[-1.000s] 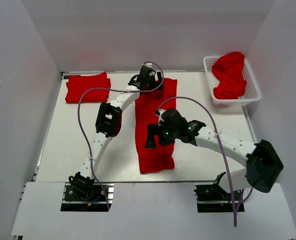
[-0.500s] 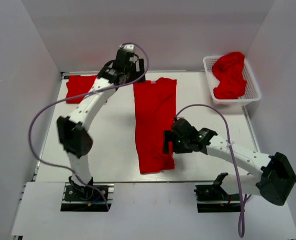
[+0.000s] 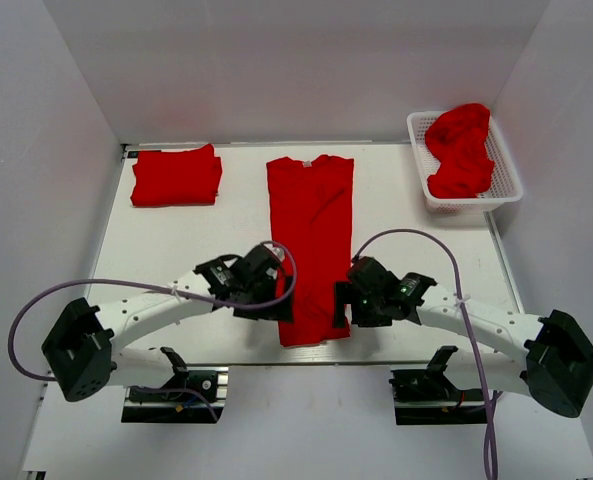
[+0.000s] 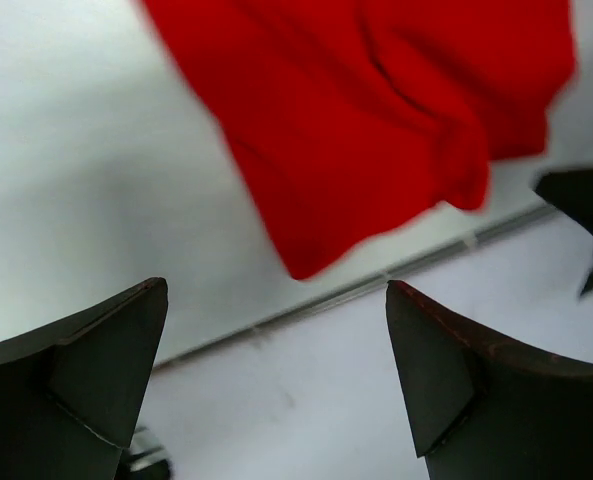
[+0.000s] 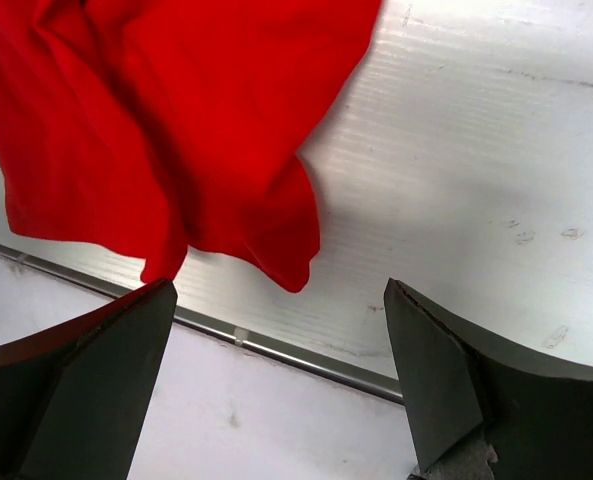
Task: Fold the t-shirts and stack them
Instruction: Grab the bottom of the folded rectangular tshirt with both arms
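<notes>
The left gripper [image 4: 276, 288] has swung from the collar down to the near hem of the lengthwise-folded t-shirt [image 3: 311, 230] at the middle of the table [image 3: 166, 250], opposite the right gripper [image 5: 281, 285]; both stand spread, holding nothing; a hem-to-collar fold looks next.

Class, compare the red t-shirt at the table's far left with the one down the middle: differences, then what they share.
The far-left t-shirt is folded into a compact rectangle; the middle t-shirt is a long narrow strip. The middle t-shirt has the open left gripper and right gripper at its near corners; the far-left t-shirt lies away from both. Both t-shirts are plain bright red.
</notes>
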